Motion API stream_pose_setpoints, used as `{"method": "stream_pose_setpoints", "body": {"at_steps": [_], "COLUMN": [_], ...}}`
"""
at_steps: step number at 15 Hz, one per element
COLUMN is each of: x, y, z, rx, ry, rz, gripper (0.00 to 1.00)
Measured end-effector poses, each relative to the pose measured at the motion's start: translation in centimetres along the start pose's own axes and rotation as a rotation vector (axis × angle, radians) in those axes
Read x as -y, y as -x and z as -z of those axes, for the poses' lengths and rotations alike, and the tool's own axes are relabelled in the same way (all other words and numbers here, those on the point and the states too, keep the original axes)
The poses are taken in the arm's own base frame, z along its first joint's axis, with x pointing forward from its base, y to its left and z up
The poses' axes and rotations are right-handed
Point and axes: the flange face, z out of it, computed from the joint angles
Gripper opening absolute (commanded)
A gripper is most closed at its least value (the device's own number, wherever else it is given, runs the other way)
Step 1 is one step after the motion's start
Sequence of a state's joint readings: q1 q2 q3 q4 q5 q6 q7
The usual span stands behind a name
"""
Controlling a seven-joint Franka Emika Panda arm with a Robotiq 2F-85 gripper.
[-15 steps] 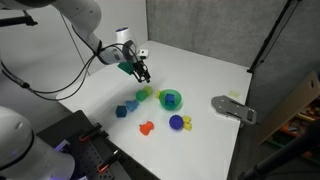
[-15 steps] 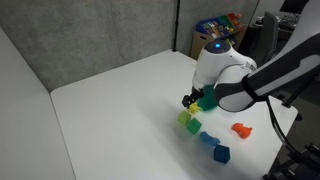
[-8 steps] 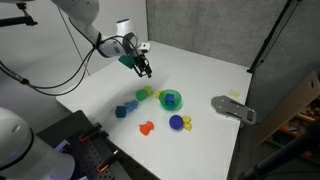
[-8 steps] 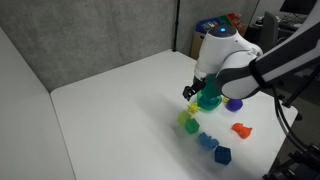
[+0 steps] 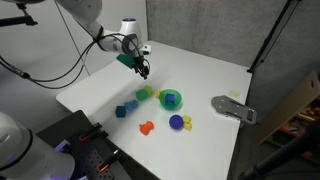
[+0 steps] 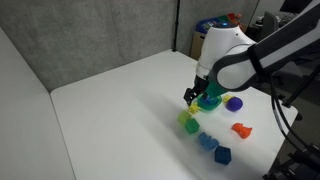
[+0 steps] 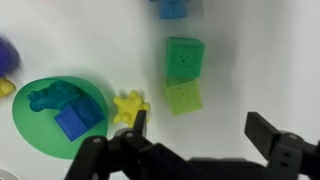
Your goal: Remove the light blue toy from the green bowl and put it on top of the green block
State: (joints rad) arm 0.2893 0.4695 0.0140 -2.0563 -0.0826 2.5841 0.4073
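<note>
White tabletop (image 5: 200,70) fills the scene, backed by grey panels, with a loose cluster of small plastic toys near its front edge. In the wrist view the green bowl (image 7: 25,125) sits at lower left. The light blue toy (image 7: 50,97) lies inside it as a teal, irregular shape, touching a bluer square piece (image 7: 75,120) that shares the bowl. A yellow star-shaped toy (image 7: 128,106) rests just outside the bowl's rim, between the bowl and the blocks. The green block (image 7: 185,58) stands on the table apart from the bowl, with a lime block (image 7: 183,97) touching its near side. A blue toy (image 7: 172,8) lies just beyond them at the top edge. A blurred purple ball (image 7: 8,55) shows at the far left.

The gripper (image 7: 200,135) hangs above the table with its jaws spread wide and nothing between them. Its fingers (image 7: 270,130) frame bare table below the lime block. In an exterior view the gripper (image 5: 140,66) is raised over the table to one side of the bowl (image 5: 171,99), not touching any toy. The purple ball (image 5: 176,122), an orange toy (image 5: 146,127) and a blue cube (image 5: 125,108) lie around the bowl. A grey flat object (image 5: 235,109) rests well apart at the table's edge.
</note>
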Motion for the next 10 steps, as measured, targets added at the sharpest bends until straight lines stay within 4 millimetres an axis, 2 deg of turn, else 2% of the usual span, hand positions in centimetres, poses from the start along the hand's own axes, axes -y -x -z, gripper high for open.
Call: {"method": "stream_pose_setpoints", "body": {"at_steps": [5,10], "x": [-0.3,-0.1], "y": [1.1,2.2], "z": [-1.4,-4.4], "rx": [0.098,0.141], "ry": [0.007,0.035], "rz": [0.021,0.032], "gripper": [1.0,1.0]}}
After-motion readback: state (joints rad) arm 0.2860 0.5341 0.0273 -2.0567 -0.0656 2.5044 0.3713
